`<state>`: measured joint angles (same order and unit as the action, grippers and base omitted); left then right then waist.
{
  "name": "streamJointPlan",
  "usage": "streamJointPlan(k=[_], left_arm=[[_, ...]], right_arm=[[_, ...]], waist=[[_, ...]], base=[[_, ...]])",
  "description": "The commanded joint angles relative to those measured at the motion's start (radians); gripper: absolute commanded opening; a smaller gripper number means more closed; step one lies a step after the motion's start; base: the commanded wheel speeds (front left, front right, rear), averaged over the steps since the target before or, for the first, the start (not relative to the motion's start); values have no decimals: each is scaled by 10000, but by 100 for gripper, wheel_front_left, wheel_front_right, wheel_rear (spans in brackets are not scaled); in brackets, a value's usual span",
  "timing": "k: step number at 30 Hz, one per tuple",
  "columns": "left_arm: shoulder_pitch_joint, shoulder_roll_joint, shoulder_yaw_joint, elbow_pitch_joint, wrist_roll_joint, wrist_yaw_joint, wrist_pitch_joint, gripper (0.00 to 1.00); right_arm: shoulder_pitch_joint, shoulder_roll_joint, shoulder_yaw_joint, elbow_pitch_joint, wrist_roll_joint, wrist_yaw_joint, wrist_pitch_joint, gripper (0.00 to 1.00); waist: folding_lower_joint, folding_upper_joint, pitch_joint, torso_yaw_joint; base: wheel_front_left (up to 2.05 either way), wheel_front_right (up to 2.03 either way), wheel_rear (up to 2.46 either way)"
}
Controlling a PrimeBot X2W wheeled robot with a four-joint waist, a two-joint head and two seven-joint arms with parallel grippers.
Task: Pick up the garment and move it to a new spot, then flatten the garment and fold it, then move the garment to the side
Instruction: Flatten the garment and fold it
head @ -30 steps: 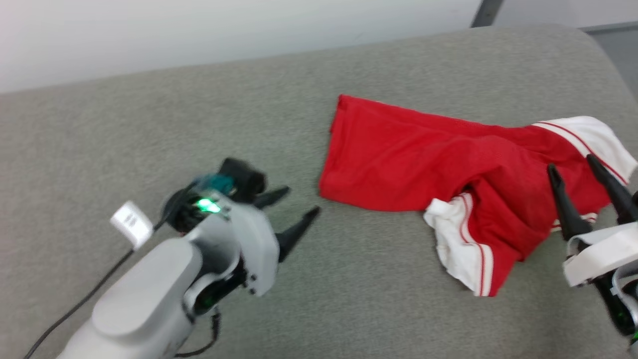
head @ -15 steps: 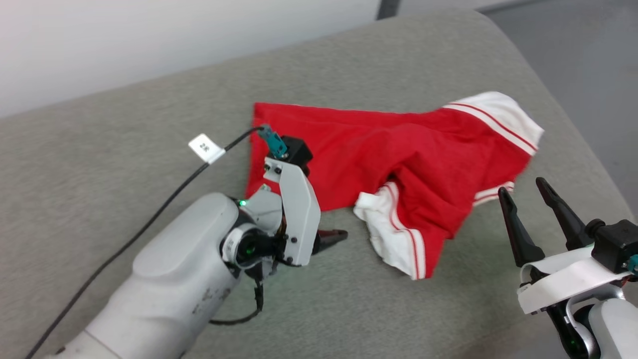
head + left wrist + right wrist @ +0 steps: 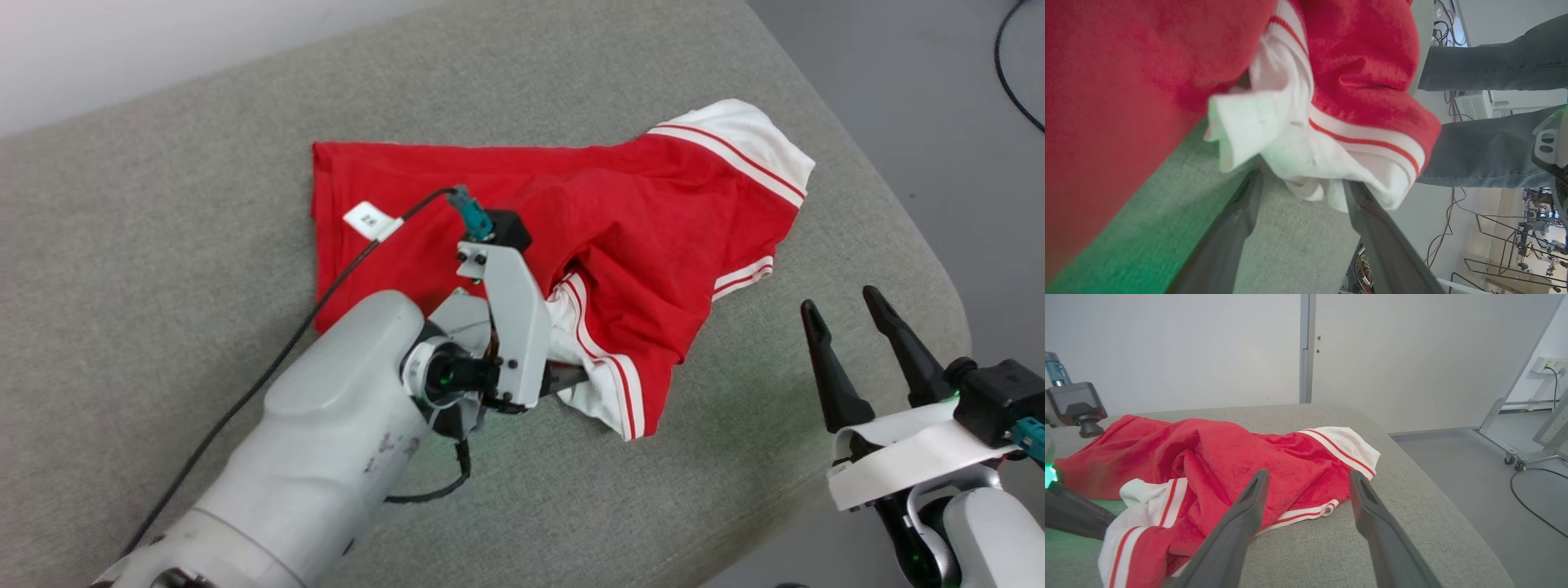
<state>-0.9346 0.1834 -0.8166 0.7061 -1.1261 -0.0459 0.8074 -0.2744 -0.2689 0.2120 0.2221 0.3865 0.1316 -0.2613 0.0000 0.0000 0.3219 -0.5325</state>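
The red garment (image 3: pixel 653 220) lies bunched on the grey cushion (image 3: pixel 163 245). My left gripper (image 3: pixel 1302 181) has its fingers apart at the white hem (image 3: pixel 1274 122), ready to pinch. My right gripper (image 3: pixel 839 300) waits nearby, fingers apart too.

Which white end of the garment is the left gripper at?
The crumpled near end, lying at the open left gripper; the flat far end lies well clear of it.
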Motion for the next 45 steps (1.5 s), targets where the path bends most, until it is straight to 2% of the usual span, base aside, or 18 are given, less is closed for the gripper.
streamJointPlan(k=[1,4,5,6,7,8,13,18,22,29,30,34,38,42,45], left_arm=[[-152,-73,-2,98,1,-77,-60,100],[-199,-292,75,427,-94,-183,-246,100],[-187,-402,163,534,-227,-217,-304,78],[-215,-478,204,632,-277,-258,-337,48],[-267,-513,205,704,-267,-287,-393,37],[-284,-546,225,789,-298,-345,-451,0],[-487,-612,241,1091,-329,-555,-643,0],[-691,-270,241,1141,-329,-721,-656,0],[-748,533,314,918,-229,-786,-772,0],[-578,2423,417,572,11,-820,-839,0],[-578,2423,417,572,11,-820,-839,0],[-454,3144,704,558,-157,-674,-813,0],[-240,3665,877,601,-152,-338,-949,0],[64,4145,706,677,-22,-33,-523,0],[257,4267,757,681,-56,168,-624,0]], right_arm=[[-22,74,62,-54,-118,-16,-47,100],[-183,132,163,-87,-74,-16,-48,100],[-233,137,212,-78,-68,-16,-49,100],[-270,125,251,-58,-62,-16,-49,100],[-305,123,310,-43,-61,-16,-49,100],[-346,116,368,-24,-61,-16,-50,100],[-458,6,401,8,-22,-16,-50,100],[-281,-234,271,-41,-115,-16,-51,100],[-182,-392,155,-162,-184,-16,43,100],[-191,-619,106,-497,-276,-16,394,100],[-191,-619,106,-497,-276,-16,394,100],[-184,-725,152,-738,-304,-16,644,100],[-39,-789,174,-909,-315,-16,839,100],[-31,-832,214,-1115,-320,-16,986,100],[-80,-895,301,-1226,-328,-16,1105,100]], waist=[[0,0,117,-91],[0,0,159,-97],[0,0,169,-102],[0,0,179,-106],[0,0,187,-110],[0,0,187,-114],[0,0,125,-15],[0,0,-85,617],[0,0,-386,1381],[0,0,-740,2692],[0,0,-740,2692],[0,0,-819,3191],[0,0,-885,3577],[0,0,-880,3805],[0,0,-843,3860]], base=[[0,0,0],[0,0,0],[0,0,0],[0,0,0],[0,0,0],[0,0,0],[0,0,0],[0,0,0],[0,0,0],[0,0,0],[0,0,0],[0,0,0],[0,0,0],[0,0,0],[0,0,0]])
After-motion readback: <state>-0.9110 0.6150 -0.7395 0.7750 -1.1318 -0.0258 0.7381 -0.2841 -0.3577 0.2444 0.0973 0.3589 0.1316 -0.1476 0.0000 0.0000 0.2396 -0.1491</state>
